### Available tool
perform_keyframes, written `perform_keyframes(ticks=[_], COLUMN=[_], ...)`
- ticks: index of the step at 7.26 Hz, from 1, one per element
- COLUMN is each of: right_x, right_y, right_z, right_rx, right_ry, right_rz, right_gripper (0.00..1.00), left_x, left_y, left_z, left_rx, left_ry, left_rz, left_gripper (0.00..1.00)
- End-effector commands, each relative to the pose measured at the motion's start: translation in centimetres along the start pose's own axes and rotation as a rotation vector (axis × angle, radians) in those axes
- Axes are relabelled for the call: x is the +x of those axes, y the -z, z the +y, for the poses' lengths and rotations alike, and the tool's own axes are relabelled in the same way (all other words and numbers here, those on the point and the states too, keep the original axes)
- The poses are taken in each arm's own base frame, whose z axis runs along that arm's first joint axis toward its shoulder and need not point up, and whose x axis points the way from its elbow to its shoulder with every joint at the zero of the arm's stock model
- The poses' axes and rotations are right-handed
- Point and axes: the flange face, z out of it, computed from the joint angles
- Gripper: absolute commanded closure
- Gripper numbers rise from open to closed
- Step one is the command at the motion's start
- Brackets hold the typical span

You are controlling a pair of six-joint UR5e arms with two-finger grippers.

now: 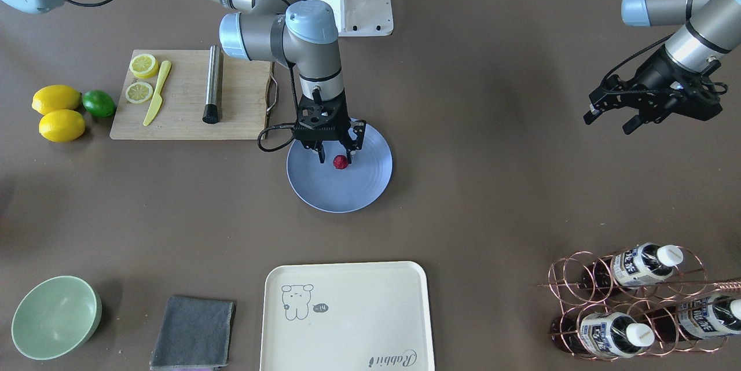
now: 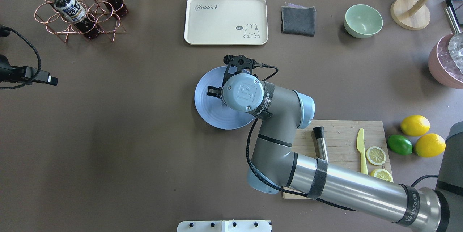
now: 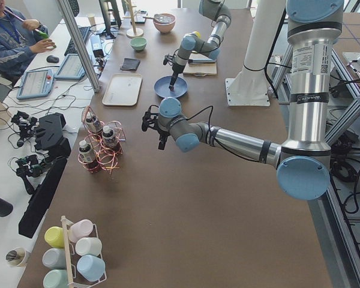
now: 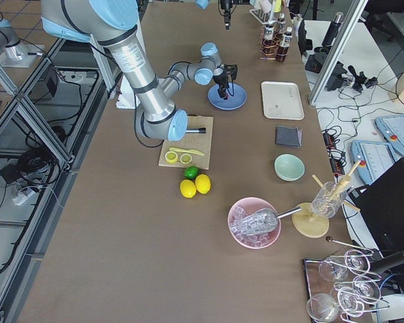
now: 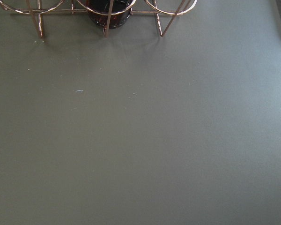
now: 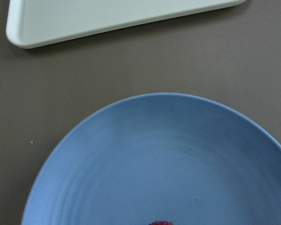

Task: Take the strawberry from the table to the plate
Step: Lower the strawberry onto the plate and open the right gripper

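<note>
Small dark-red bumpy strawberry [image 1: 340,162]: lying on round blue-grey plate [image 1: 347,196].
Right jaws: apart, just above strawberry.
Left jaws: apart, over matte brown worktop [image 1: 492,197].

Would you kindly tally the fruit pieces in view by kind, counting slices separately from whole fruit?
Whole lemons: 2
Lemon slices: 2
Lime: 1
Strawberry, on the plate: 1
Total: 6

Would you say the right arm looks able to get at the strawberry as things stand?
Probably yes: the right gripper hangs open just above the strawberry, which lies on the plate, and nothing stands between them.
</note>
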Motion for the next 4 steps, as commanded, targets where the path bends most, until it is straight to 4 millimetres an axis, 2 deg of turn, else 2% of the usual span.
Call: perform_keyframes(ticks=[1,2,3,4], right_x=[2.3,5.4,10.6,17.2], right_y=[2.3,3.6,4.3,5.6], right_z=[-6.7,-11.0,-14.5,-16.6], right_rx=[-0.061,-0.102,-0.143,-0.145], right_ry=[0.031,0.095,0.148,0.224], right_rz=[0.004,0.042,0.065,0.081], right_gripper=[0.00,0.00,0.00,0.00], left_x=[-1.5,-3.8,-8.4,-11.3], left_y=[2.0,3.9,6.3,7.9], left_z=[-1.0,-1.7,-1.7,-2.1], left_rx=[0.003,0.021,0.019,0.010], left_ry=[0.028,-0.040,-0.059,-0.111], left_rz=[0.023,0.022,0.011,-0.033], left_gripper=[0.02,0.01,0.01,0.01])
